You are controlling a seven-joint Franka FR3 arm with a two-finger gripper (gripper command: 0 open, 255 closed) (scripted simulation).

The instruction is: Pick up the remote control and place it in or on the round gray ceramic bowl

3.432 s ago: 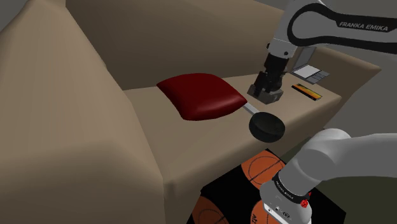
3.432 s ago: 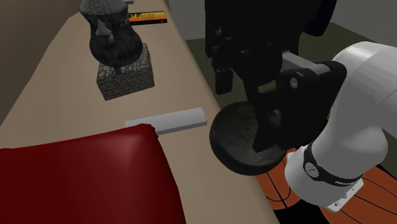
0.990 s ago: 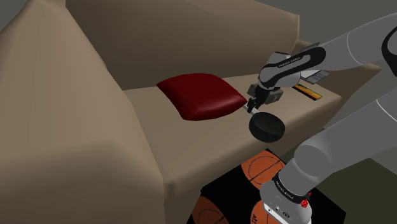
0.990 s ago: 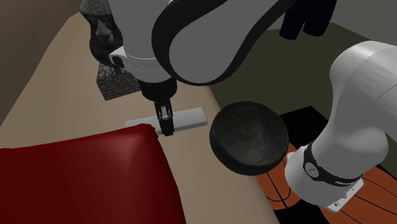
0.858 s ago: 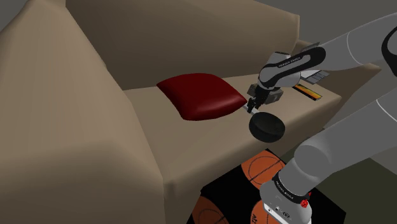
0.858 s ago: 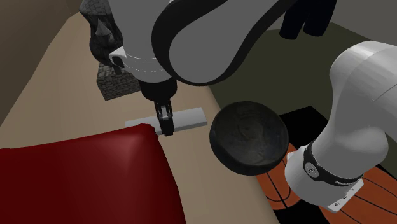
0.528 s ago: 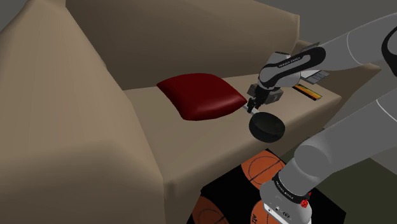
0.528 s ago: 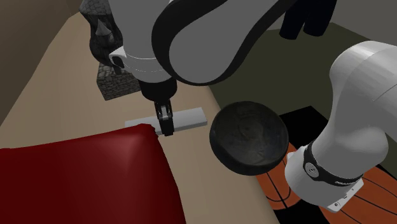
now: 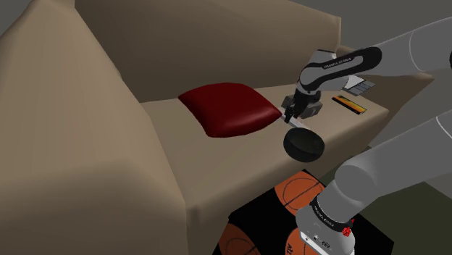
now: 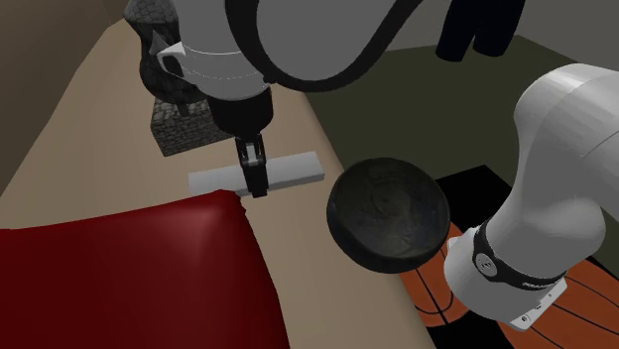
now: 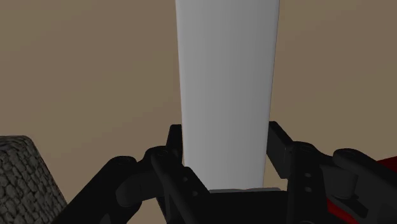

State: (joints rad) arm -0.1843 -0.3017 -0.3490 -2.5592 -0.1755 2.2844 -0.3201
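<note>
Remote control (image 10: 290, 170): plain pale grey flat bar, no buttons drawn, lying level and crosswise at centre frame in the second exterior view, over the tan seat of the sofa (image 9: 109, 152) near its front edge. Whether it rests on the seat or is clear of it: cannot tell. Claw (image 10: 257, 184) comes down from above and is closed on the remote control a little left of its middle, one black finger on each long side. In the wrist view the bar (image 11: 226, 83) runs straight out from between the two fingers (image 11: 173, 143), both pressed to its edges, tan seat behind it. Bowl (image 10: 389, 216): round, dark grey, mottled inside, empty, right of centre in the second exterior view, just beside the remote control's right end but not touching it. In the shoulder view the bowl (image 9: 303, 145) sits at the seat's front edge, directly below the claw (image 9: 290, 117). Red cushion (image 10: 119, 283) takes the lower left of the second exterior view, its upper corner just under the remote control's left end; in the shoulder view it (image 9: 228, 109) lies centre frame, left of the claw. Dark statue on a rough stone block (image 10: 184, 127) stands behind the remote control, upper left, partly covered by the white arm (image 10: 298, 40). Thin book with an orange cover (image 9: 349, 104) lies on the sofa's seat, right of the claw. Stand (image 9: 290, 199) with a basketball pattern sits lower right.
</note>
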